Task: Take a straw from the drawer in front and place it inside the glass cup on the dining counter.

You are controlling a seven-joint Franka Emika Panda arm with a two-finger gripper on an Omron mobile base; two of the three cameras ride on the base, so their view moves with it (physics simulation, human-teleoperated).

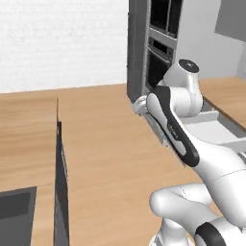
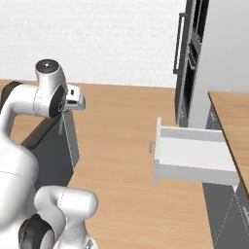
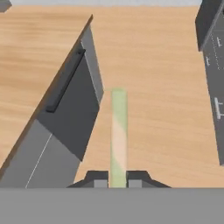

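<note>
Clamping the straw [image 3: 118, 131] between closed fingers [image 3: 99, 178], the gripper [image 3: 118, 179] keeps it pointing straight ahead, ready for the dining counter [image 3: 30, 57].

Kitchen: wall oven [image 1: 161, 53], sink [image 1: 17, 211], wood island counter [image 1: 24, 139].

- The dining counter [image 3: 30, 52] shows a light wood grain, matt, over smooth flat grey side panels.
- The floor [image 2: 121, 160] reads as the same warm wood, matt.
- The drawer [image 2: 194, 155] looks smooth, matt white inside.
- The straw [image 3: 118, 135] is pale, faintly translucent, smooth.
- The far wall [image 1: 57, 43] is rough white brick.
</note>
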